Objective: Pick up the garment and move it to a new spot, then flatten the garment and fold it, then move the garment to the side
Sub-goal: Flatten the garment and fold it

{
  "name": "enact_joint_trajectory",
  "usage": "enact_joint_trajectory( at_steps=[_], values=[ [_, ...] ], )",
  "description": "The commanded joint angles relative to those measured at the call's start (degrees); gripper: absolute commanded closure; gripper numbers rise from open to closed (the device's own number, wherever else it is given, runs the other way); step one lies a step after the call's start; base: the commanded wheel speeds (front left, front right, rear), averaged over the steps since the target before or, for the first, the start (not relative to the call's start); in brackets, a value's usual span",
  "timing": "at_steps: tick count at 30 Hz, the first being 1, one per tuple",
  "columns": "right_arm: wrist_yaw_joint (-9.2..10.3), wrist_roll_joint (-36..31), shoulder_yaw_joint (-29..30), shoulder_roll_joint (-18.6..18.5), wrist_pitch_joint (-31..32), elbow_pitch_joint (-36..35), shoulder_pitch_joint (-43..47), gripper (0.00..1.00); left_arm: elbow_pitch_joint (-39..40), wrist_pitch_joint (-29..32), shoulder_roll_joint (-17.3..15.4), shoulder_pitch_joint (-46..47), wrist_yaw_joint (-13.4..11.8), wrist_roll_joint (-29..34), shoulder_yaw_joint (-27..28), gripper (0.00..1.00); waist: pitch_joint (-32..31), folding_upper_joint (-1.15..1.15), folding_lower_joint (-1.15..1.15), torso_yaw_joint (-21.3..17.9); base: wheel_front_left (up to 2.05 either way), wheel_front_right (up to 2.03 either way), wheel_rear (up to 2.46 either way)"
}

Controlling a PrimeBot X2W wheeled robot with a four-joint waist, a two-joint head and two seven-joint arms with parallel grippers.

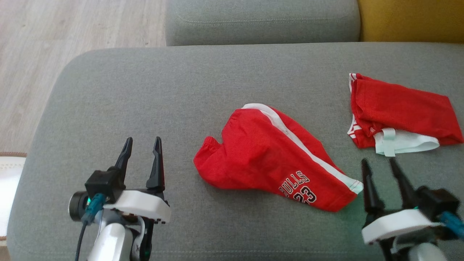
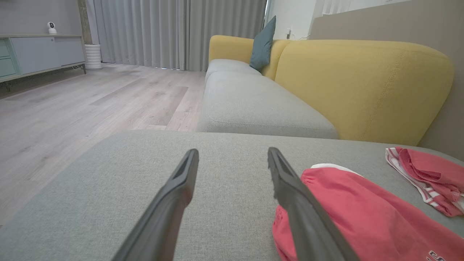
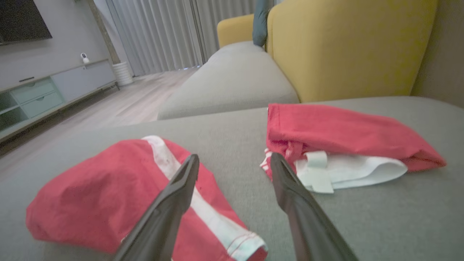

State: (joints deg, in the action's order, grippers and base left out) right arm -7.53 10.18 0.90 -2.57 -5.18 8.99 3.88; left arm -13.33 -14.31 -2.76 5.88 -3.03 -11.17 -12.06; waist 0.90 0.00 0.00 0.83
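1. At the middle of the grey cushion [image 1: 145, 90], a little to the right: red shorts [image 1: 268, 156], crumpled and humped, not flat.
2. Long axis on a diagonal, from the far left end to the near right end, with the white side stripe [image 1: 290, 134] along the same line.
3. Tapering to a point at the near right, tipped by the white hem [image 1: 357, 186]. Rounded and gathered at the left end. Lettering [image 1: 299, 188] close to the near right end, tilted but right way up in the head view.
4. At the near left, just left of the shorts: left gripper [image 1: 143, 140], fingers spread wide, released, holding nothing, apart from the fabric.
5. At the near right, just beside the hem tip: right gripper [image 1: 378, 161], fingers also spread and released, nothing between them. Cannot tell whether touching the hem or just clear of it.
6. At the far right of the same cushion, well apart from the shorts: second red garment [image 1: 398, 105], folded, white fabric showing at its near edge.
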Motion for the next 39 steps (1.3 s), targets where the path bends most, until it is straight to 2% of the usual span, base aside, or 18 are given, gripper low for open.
enact_joint_trajectory(
  at_steps=[1, 9, 18, 24, 32, 39],
  values=[
    [0.04, 0.74, -0.4, -0.32, -1.15, -3.61, -2.92, 0.0, 1.57, -0.69, -0.12, 2.6, 0.06, 0.04, 1.77, 0.0, -0.12, 0.0, 0.0, 0.21, 0.0, 0.0, 0.0],
    [0.04, 2.13, -1.34, -0.32, -0.87, -8.57, -4.9, 0.0, 2.05, -0.69, -0.12, 2.96, -0.12, -0.53, 0.94, 0.0, 0.19, 0.0, 0.0, 2.12, 0.0, 0.0, 0.0],
    [0.04, 2.79, -5.09, -0.31, 5.3, -3.35, -14.41, 0.0, 2.36, -0.69, -0.12, 4.54, -0.08, -1.57, -1.5, 0.0, 3.23, 0.0, 0.0, 7.67, 0.0, 0.0, 0.0],
    [0.04, 2.38, -6.95, -0.38, 13.22, 8.47, -26.3, 0.0, 1.94, -0.69, -0.12, 6.27, -0.08, -2.68, -3.64, 0.0, 6.49, 0.0, 0.0, 12.55, 0.0, 0.0, 0.0],
    [0.04, 4.42, -9.51, -6.31, 19.18, 25.41, -37.36, 0.0, 1.71, -0.69, -0.12, 8.18, -0.57, -4.22, -6.17, 0.0, 9.39, 0.0, 0.0, 17.65, 0.0, 0.0, 0.0],
    [0.04, 8.92, -13.7, -9.63, 20.84, 33.54, -41.92, 0.0, 1.55, -0.69, -0.12, 8.7, -0.98, -4.87, -7.05, 0.0, 10.31, 0.0, 0.0, 19.25, 0.0, 0.0, 0.0]
  ],
)
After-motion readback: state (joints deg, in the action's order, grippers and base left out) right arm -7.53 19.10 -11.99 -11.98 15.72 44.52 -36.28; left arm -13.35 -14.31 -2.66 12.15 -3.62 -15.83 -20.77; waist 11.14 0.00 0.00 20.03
